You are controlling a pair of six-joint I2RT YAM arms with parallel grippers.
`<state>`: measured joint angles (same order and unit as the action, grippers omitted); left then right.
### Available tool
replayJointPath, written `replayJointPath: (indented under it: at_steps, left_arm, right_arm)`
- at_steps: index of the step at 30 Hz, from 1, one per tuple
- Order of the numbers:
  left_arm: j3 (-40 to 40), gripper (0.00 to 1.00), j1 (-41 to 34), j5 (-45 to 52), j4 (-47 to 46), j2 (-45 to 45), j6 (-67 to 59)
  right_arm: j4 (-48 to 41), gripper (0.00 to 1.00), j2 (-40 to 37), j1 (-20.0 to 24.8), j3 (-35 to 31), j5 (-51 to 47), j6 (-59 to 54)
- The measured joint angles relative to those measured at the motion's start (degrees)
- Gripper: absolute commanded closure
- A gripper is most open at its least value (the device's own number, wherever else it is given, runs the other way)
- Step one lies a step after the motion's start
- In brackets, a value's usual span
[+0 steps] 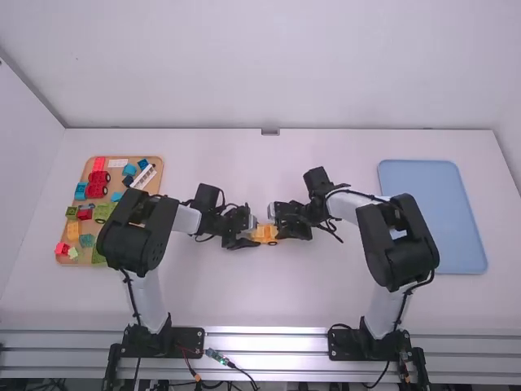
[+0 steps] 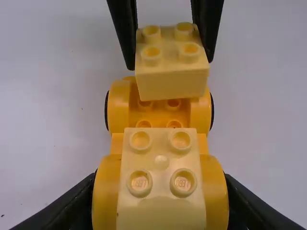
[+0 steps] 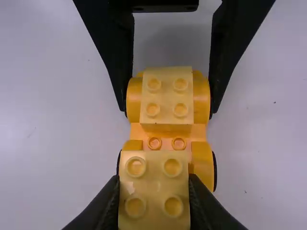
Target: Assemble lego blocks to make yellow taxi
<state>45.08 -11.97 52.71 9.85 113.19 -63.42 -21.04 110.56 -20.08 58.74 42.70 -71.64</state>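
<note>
In the middle of the bench (image 1: 260,297), the left jaws (image 1: 253,231) are part open around the yellow car base (image 1: 266,238), which carries one pale block (image 3: 167,96) at left. The right jaws (image 1: 276,221) pinch another block (image 2: 171,76) above its right end.

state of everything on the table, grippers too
left gripper: part open around car base
right gripper: closed on front block
car base: studs bare between its wheel arches at one end
rear block: seated on base
front block: held above bare studs, unattached
brown tray: holding loose pieces
blue tray: lying flat
</note>
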Motion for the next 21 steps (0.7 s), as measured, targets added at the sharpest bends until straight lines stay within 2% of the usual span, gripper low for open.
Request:
replayJointPath:
  at_steps: [16, 21]
  left_arm:
    - [0.0, 0.38, 0.0, -0.8, -0.4, 0.0, 2.1]
    - [0.0, 0.38, 0.0, -0.3, -1.6, 0.0, 2.1]
  right_arm:
    - [2.2, 0.89, 0.0, -3.0, 0.0, -1.6, 2.7]
    - [5.3, 0.92, 0.0, -3.6, 0.0, -3.6, 4.6]
